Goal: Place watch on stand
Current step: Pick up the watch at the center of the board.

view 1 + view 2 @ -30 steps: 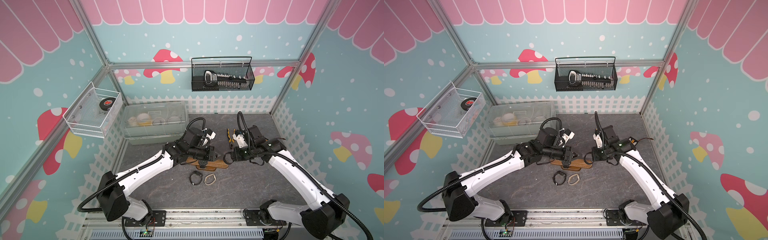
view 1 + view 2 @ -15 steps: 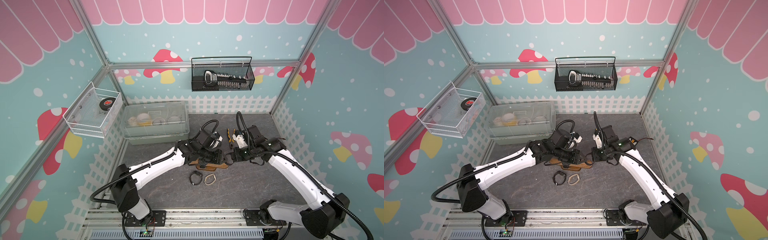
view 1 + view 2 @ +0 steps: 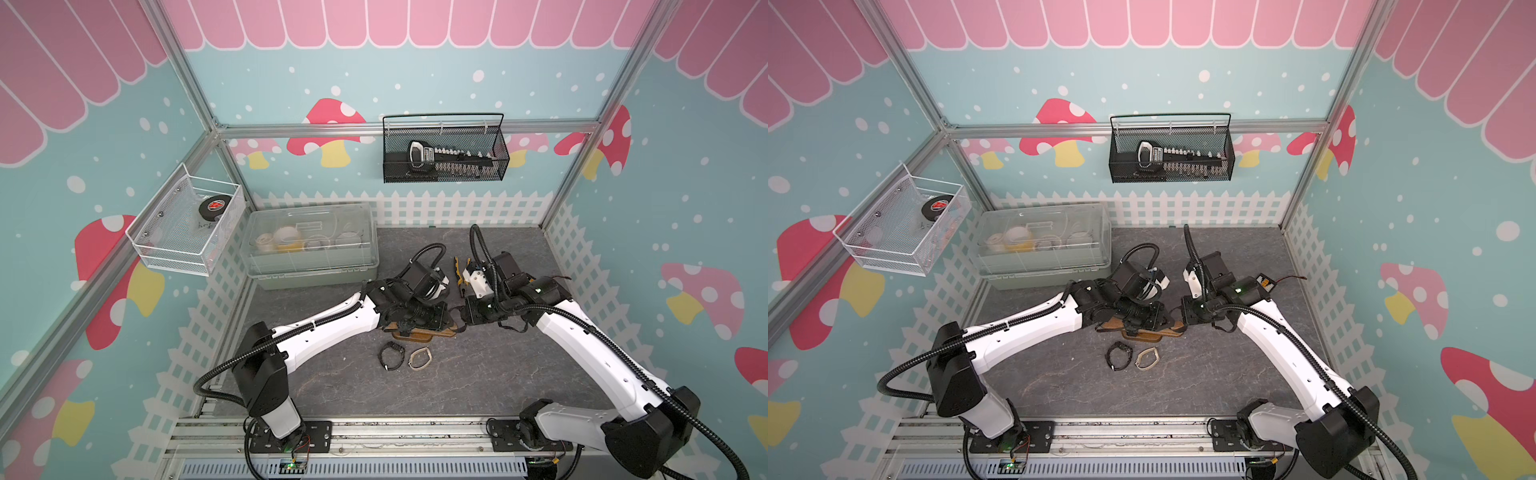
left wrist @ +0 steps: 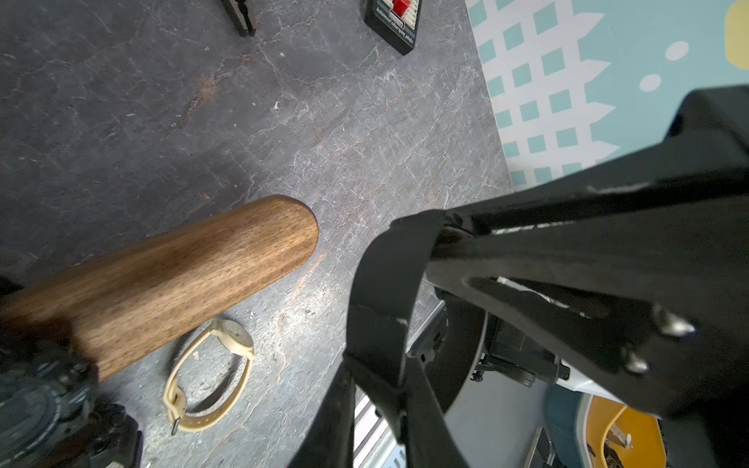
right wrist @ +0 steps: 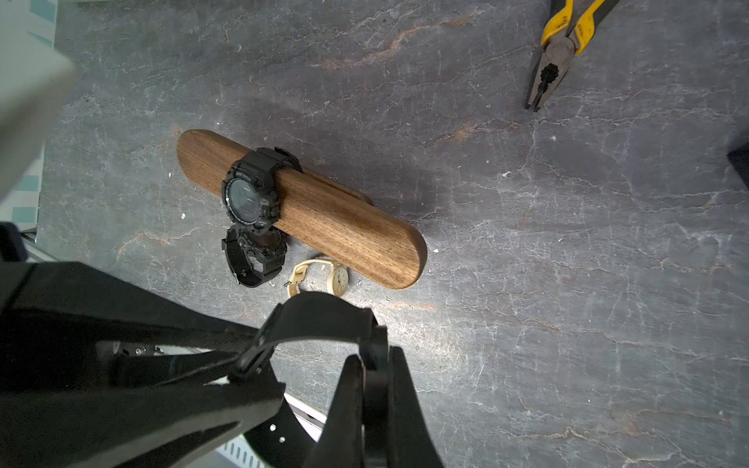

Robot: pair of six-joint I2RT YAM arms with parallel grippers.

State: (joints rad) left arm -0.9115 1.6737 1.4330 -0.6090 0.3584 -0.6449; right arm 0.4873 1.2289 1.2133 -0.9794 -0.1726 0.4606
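"Where was the watch just then?"

"Strung between my two grippers. My left gripper [image 4: 377, 362] was still closing on the black-strapped watch [image 4: 385, 283] at its buckle, and my right gripper [image 5: 377, 358] pinched the band further round, fingers tight on it, so the strap stood as an arch between them. Its face I could not make out."

"And the stand?"

"The stand [image 5: 324, 219] sat on the grey slate table [image 5: 567, 283], its long wooden bar running across between my arms. The strap loop hung just beside the bar's rounded end on my right arm's side, apart from the wood and not round it. In both top views my two wrists met over that end."

"Was the bar bare?"

"No — a black digital watch [image 5: 249, 194] was already wrapped round it, nearer the opposite end. On the table just beside the stand lay a second black watch [image 5: 255, 259] and a beige watch [image 5: 336, 277], each buckled into a loop, the two side by side. Yellow-handled pliers [image 5: 555, 52] lay well apart from all that, beyond the stand."
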